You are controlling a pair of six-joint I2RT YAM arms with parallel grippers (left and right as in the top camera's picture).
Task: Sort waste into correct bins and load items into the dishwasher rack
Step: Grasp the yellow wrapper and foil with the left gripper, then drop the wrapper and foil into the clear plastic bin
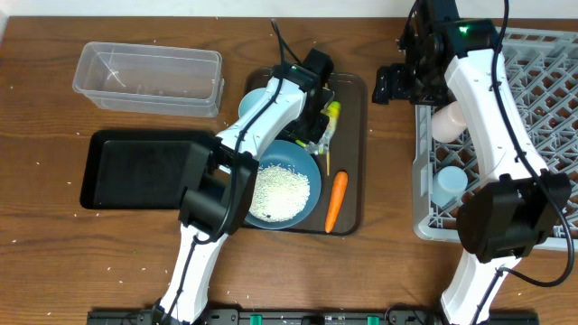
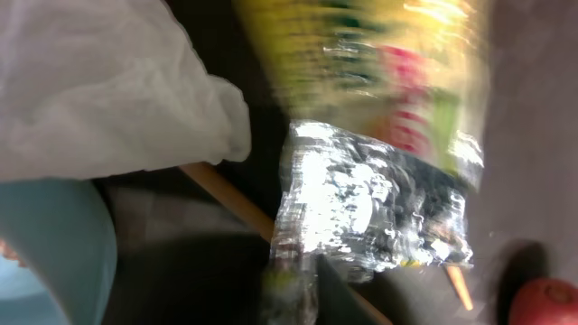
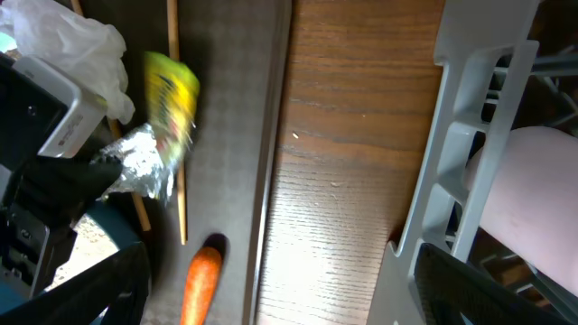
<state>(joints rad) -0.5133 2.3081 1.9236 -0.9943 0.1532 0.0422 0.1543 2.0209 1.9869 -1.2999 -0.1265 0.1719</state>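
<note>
The crinkled yellow-green and silver wrapper (image 2: 379, 171) is held just over the brown serving tray (image 1: 357, 153), and my left gripper (image 2: 302, 289) is shut on its silver end. From above, that gripper (image 1: 318, 128) sits by the wrapper (image 1: 332, 113). White tissue (image 2: 99, 90) and a chopstick (image 2: 226, 194) lie beside it. A large blue bowl (image 1: 284, 190) holds rice. The orange carrot (image 1: 335, 200) lies to the bowl's right. My right gripper (image 1: 388, 86) hangs open and holds nothing, between the tray and the grey rack (image 1: 533, 90). In its own view it (image 3: 289, 307) looks down on the wrapper (image 3: 167, 99) and the carrot (image 3: 200, 284).
The clear tub (image 1: 149, 77) stands at the back left, with the black tray (image 1: 135, 167) in front of it. A pinkish cup (image 1: 449, 119) and a light blue cup (image 1: 449, 185) sit in the rack. A small light blue bowl (image 1: 256, 97) is under the left arm.
</note>
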